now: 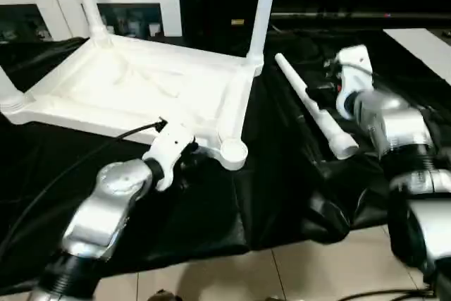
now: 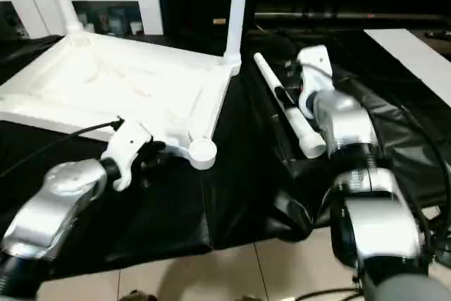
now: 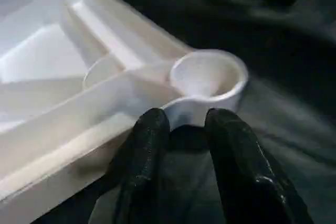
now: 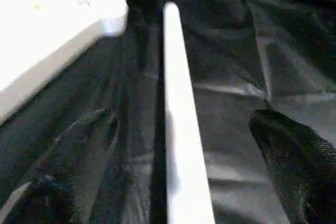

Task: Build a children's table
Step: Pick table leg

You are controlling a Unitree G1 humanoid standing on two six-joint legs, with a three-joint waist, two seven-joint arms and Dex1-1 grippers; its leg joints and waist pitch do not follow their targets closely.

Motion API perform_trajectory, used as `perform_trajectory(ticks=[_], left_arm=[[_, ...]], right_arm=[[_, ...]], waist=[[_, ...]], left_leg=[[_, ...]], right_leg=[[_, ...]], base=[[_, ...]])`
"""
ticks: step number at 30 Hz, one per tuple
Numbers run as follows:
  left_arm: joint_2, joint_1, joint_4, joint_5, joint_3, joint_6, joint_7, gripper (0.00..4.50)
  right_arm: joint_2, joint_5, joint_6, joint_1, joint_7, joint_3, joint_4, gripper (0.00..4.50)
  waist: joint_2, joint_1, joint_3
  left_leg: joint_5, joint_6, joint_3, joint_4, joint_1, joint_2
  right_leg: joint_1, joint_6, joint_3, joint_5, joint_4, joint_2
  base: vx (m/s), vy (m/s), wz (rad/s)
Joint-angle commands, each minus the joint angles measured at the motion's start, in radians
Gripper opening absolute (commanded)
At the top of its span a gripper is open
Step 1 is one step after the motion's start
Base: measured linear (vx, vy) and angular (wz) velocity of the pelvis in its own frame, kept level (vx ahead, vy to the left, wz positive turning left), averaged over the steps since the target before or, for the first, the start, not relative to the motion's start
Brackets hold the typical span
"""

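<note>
The children's table top (image 1: pixel 141 86) lies upside down on the black-covered work table (image 1: pixel 211 209), with legs standing up from its sockets: two at the far corners (image 1: pixel 262 12) (image 1: pixel 88 1) and the stub of a third at the near left edge (image 1: pixel 8 93). The near right corner socket (image 1: pixel 233 151) is empty. The left gripper (image 3: pixel 186 129) hovers just before that socket, its two black fingers (image 3: pixel 149 145) slightly parted and grasping nothing. A loose leg (image 1: pixel 313 107) lies on the black cloth just beside the table top's right edge. The right gripper (image 4: pixel 173 145) straddles this leg, fingers (image 4: pixel 294 150) spread wide on either side, not clamping it. A white glass-door cabinet (image 1: pixel 127 5) stands behind. Pale floor tiles (image 1: pixel 282 273) show below the cloth's edge.
</note>
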Motion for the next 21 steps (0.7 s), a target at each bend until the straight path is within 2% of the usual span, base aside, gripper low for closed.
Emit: perform_trajectory(ticks=[1, 2, 3, 4, 5, 6, 7, 8, 9, 10, 11, 13, 15, 17, 18, 20, 21], left_arm=[[0.033, 0.022, -0.104, -0.053, 0.017, 0.046, -0.049, 1.52], [0.04, 0.029, -0.118, -0.061, 0.019, 0.048, -0.054, 1.52], [0.059, 0.04, -0.163, -0.099, 0.03, 0.067, -0.083, 1.52], [0.06, 0.04, -0.168, -0.104, 0.031, 0.069, -0.086, 1.52], [0.066, 0.043, -0.194, -0.128, 0.04, 0.079, -0.1, 1.52], [0.069, 0.046, -0.212, -0.144, 0.047, 0.087, -0.108, 1.7], [0.077, 0.046, -0.249, -0.186, 0.069, 0.128, -0.123, 1.8], [0.092, 0.048, -0.285, -0.224, 0.088, 0.169, -0.138, 1.8], [0.1, 0.05, -0.3, -0.241, 0.095, 0.187, -0.146, 2.0], [0.1, 0.05, -0.3, -0.241, 0.095, 0.187, -0.146, 2.0], [0.113, 0.055, -0.317, -0.25, 0.1, 0.201, -0.153, 2.13], [0.138, 0.067, -0.354, -0.272, 0.111, 0.23, -0.165, 2.29], [0.161, 0.079, -0.385, -0.292, 0.121, 0.258, -0.173, 2.33], [0.167, 0.084, -0.397, -0.304, 0.126, 0.272, -0.173, 2.5], [0.178, 0.091, -0.412, -0.313, 0.13, 0.287, -0.171, 2.6], [0.196, 0.099, -0.439, -0.337, 0.136, 0.322, -0.164, 2.75], [0.196, 0.099, -0.439, -0.337, 0.136, 0.322, -0.164, 2.83]], right_arm=[[-0.028, -0.018, -0.003, -0.054, -0.011, -0.007, 0.106, 4.41], [-0.029, -0.02, -0.002, -0.064, -0.012, -0.01, 0.125, 4.41], [-0.033, -0.024, -0.018, -0.083, -0.015, -0.013, 0.168, 4.41], [-0.034, -0.025, -0.019, -0.084, -0.017, -0.013, 0.171, 4.41], [-0.037, -0.026, -0.021, -0.09, -0.023, -0.015, 0.187, 4.41], [-0.038, -0.027, -0.02, -0.093, -0.027, -0.016, 0.195, 4.48], [-0.041, -0.026, -0.022, -0.101, -0.024, -0.02, 0.215, 4.5], [-0.043, -0.021, -0.03, -0.111, -0.019, -0.026, 0.235, 4.5], [-0.044, -0.019, -0.035, -0.116, -0.017, -0.03, 0.245, 4.5], [-0.044, -0.019, -0.035, -0.116, -0.017, -0.03, 0.245, 4.5], [-0.045, -0.021, -0.031, -0.118, -0.011, -0.029, 0.255, 4.5], [-0.049, -0.027, -0.028, -0.127, -0.001, -0.026, 0.279, 4.5], [-0.052, -0.048, -0.028, -0.133, 0.008, -0.008, 0.3, 4.5], [-0.052, -0.052, -0.028, -0.137, 0.003, -0.007, 0.308, 4.5], [-0.052, -0.059, -0.031, -0.14, 0.0, -0.005, 0.318, 4.5], [-0.049, -0.066, -0.02, -0.144, 0.0, -0.008, 0.332, 4.5], [-0.049, -0.066, -0.02, -0.144, 0.0, -0.008, 0.332, 4.5]], waist=[[0.014, 0.003, -0.076], [0.019, 0.007, -0.074], [0.018, 0.006, -0.073], [0.02, 0.007, -0.072], [0.031, 0.012, -0.07], [0.028, 0.011, -0.07], [0.039, 0.016, -0.06], [0.039, 0.013, -0.055], [0.037, 0.014, -0.05], [0.034, 0.014, -0.05], [0.039, 0.016, -0.038], [0.039, 0.018, -0.033], [0.04, 0.019, -0.023], [0.043, 0.02, -0.022], [0.046, 0.02, -0.018], [0.045, 0.019, -0.023], [0.046, 0.019, -0.017]], left_leg=[[-0.165, -0.011, 0.005, -0.052, 0.017, 0.011], [-0.177, -0.012, 0.004, -0.053, 0.019, 0.011], [-0.184, -0.013, 0.005, -0.053, 0.018, 0.012], [-0.207, -0.021, 0.005, -0.054, 0.019, 0.012], [-0.219, -0.025, 0.001, -0.055, 0.019, 0.012], [-0.234, -0.035, 0.002, -0.055, 0.02, 0.012], [-0.243, -0.039, 0.0, -0.057, 0.017, 0.011], [-0.257, -0.039, 0.002, -0.058, 0.017, 0.01], [-0.282, -0.039, 0.002, -0.058, 0.018, 0.008], [-0.281, -0.036, 0.002, -0.058, 0.017, 0.008], [-0.28, -0.028, 0.001, -0.059, 0.014, 0.007], [-0.257, -0.013, 0.002, -0.058, 0.01, 0.006], [-0.247, -0.006, 0.002, -0.06, 0.009, 0.006], [-0.238, -0.002, 0.002, -0.059, 0.009, 0.007], [-0.215, 0.001, 0.001, -0.058, 0.006, 0.007], [-0.168, 0.016, 0.002, -0.054, 0.003, 0.006], [-0.15, 0.028, 0.003, -0.053, -0.002, 0.004]], right_leg=[[0.052, -0.265, 0.037, -0.019, -0.056, -0.044], [0.051, -0.263, 0.036, -0.027, -0.057, -0.044], [0.05, -0.262, 0.037, -0.034, -0.058, -0.043], [0.048, -0.261, 0.036, -0.062, -0.058, -0.045], [0.049, -0.258, 0.035, -0.075, -0.059, -0.046], [0.048, -0.26, 0.036, -0.079, -0.059, -0.046], [0.044, -0.257, 0.035, -0.081, -0.059, -0.045], [0.042, -0.256, 0.036, -0.087, -0.062, -0.042], [0.042, -0.257, 0.036, -0.111, -0.062, -0.042], [0.044, -0.256, 0.037, -0.118, -0.063, -0.043], [0.039, -0.252, 0.037, -0.139, -0.066, -0.044], [0.04, -0.248, 0.039, -0.157, -0.066, -0.045], [0.035, -0.248, 0.038, -0.167, -0.068, -0.043], [0.035, -0.251, 0.038, -0.173, -0.067, -0.044], [0.033, -0.258, 0.038, -0.146, -0.063, -0.042], [0.035, -0.267, 0.039, -0.08, -0.056, -0.04], [0.032, -0.276, 0.037, -0.056, -0.054, -0.037]], base=[[0.0, 0.0, 0.0], [0.0, 0.0, 0.0], [0.0, 0.0, 0.0], [0.0, 0.0, 0.0], [0.0, 0.0, 0.0], [0.0, 0.0, 0.0], [0.0, 0.0, 0.0], [0.0, 0.0, 0.0], [0.0, 0.0, 0.0], [0.0, 0.0, 0.0], [0.0, 0.0, 0.0], [0.0, 0.0, 0.0], [0.0, 0.0, 0.0], [0.0, 0.0, 0.0], [0.0, 0.0, 0.0], [0.0, 0.0, 0.0], [0.0, 0.0, 0.0]])
